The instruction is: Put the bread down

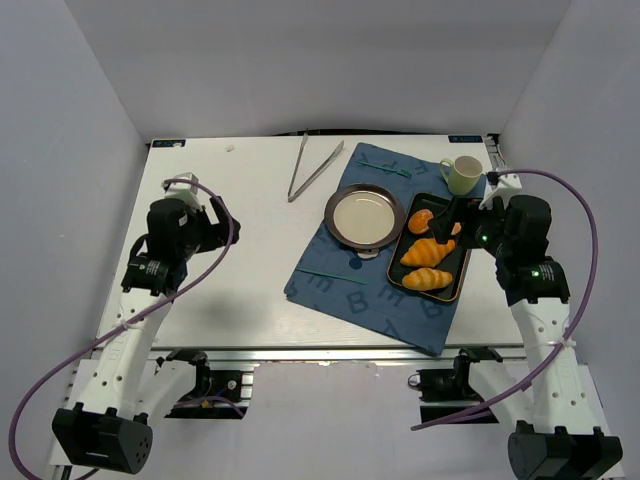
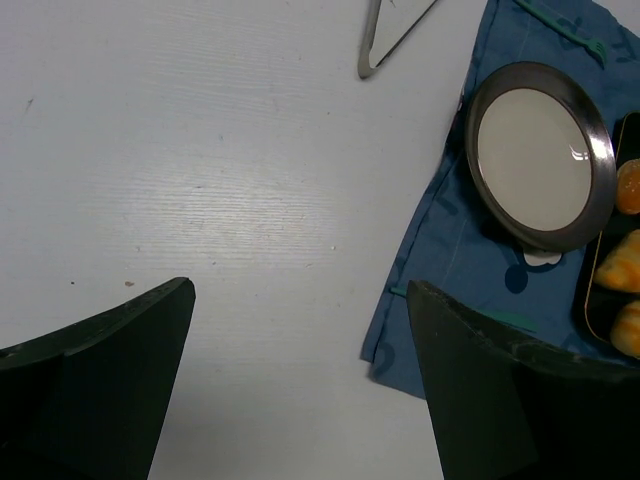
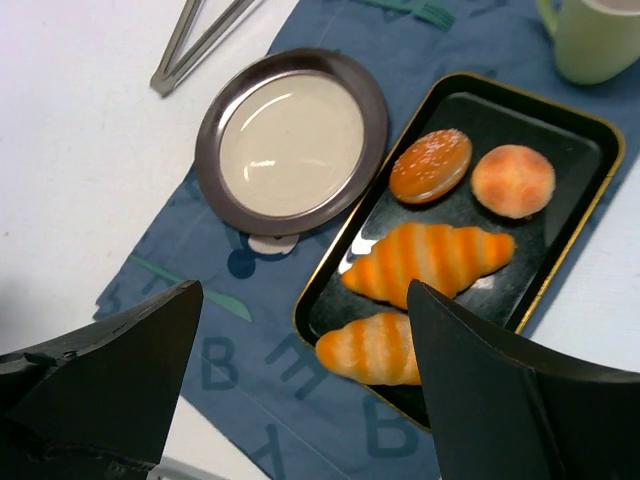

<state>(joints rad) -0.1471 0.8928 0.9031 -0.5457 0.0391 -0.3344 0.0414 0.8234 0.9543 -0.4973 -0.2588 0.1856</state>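
Note:
The bread (image 3: 430,165), a small golden-orange oval roll, lies at the far end of the black tray (image 3: 590,140), on the side nearest the round metal plate (image 3: 372,100). It also shows in the top view (image 1: 423,221). My right gripper (image 3: 300,292) is open and empty. It hovers above the tray's far end, apart from the bread. In the top view the right gripper (image 1: 452,222) sits over the tray's far end. My left gripper (image 2: 300,290) is open and empty over bare table, left of the blue cloth (image 2: 450,260).
Two ridged croissants (image 3: 428,260) (image 3: 372,348) and a rounder plain bun (image 3: 513,180) share the tray. Metal tongs (image 1: 310,165) lie at the back. A pale green cup (image 1: 462,175) stands behind the tray. The plate (image 1: 331,215) rests on the cloth (image 1: 340,285).

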